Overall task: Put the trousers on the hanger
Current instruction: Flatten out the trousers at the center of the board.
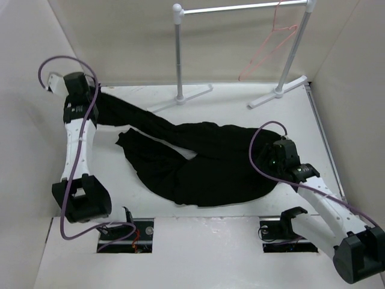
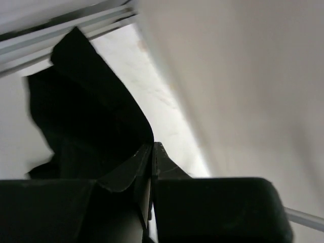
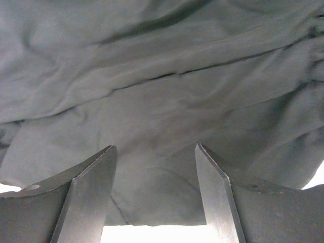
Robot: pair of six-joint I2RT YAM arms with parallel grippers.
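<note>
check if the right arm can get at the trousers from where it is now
Probably yes: the right pincer is open right at the trousers, with only cloth showing between its fingers and nothing in the way.

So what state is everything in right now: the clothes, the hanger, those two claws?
trousers: rumpled on the table, not hung, one leg stretched toward the far left corner
hanger: empty, hanging from the rack rail
rack: upright
left gripper: shut, apparently pinching the trousers' leg end
right gripper: open, over the trousers
</note>
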